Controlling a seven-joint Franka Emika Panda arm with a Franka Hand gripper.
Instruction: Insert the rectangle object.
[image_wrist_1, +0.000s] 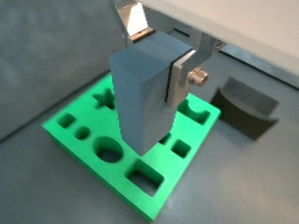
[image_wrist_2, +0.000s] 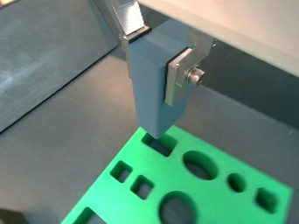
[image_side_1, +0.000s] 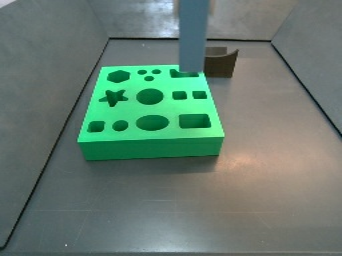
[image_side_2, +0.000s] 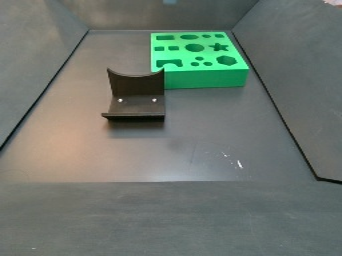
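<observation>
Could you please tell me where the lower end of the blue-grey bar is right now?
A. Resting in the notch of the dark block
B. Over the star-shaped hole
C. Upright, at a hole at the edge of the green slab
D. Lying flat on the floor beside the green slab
C: in a wrist view the rectangle object stands upright, held between the jaws of the gripper, its lower end at a hole at the edge of the green slab.

Green slab (image_side_1: 150, 112) with shaped holes: flat on dark floor (image_side_2: 174, 150), star, hexagon, circular and square cut-outs on top | Dark brown block (image_side_2: 134, 97) with curved notch: on floor, apart from slab in a side view; just behind the slab's corner in a side view (image_side_1: 221, 63)
</observation>
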